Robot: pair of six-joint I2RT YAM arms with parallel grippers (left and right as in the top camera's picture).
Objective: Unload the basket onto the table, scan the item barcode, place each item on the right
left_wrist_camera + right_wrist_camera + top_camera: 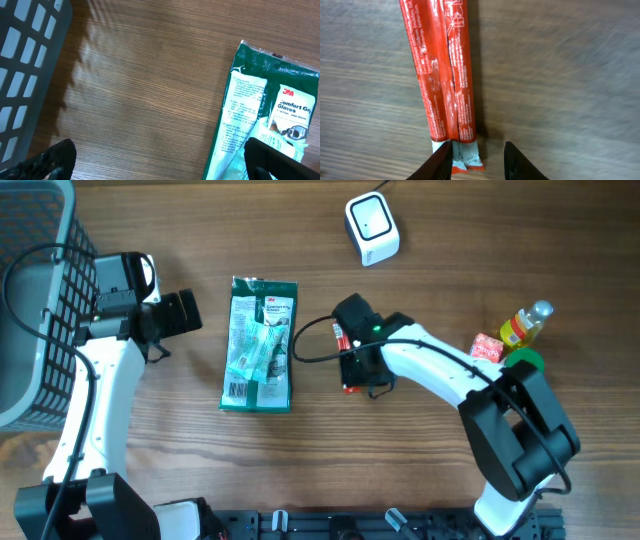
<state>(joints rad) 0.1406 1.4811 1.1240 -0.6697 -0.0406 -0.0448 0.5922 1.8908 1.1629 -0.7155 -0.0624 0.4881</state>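
Hovering over a red foil stick packet (442,75), right claw (479,152) stands apart, gripping nothing; left claw (160,167) gapes wide; white cube scanner (372,227) sits by the surface's far edge; nothing scanned yet, seemingly

One basket (40,300) at the worktop's (450,240) left edge; one glove pack (260,345) mid-worktop; one scanner (372,228) near the far edge; one red stick (442,75); one bottle (527,325), one red box (487,348) toward the right edge.
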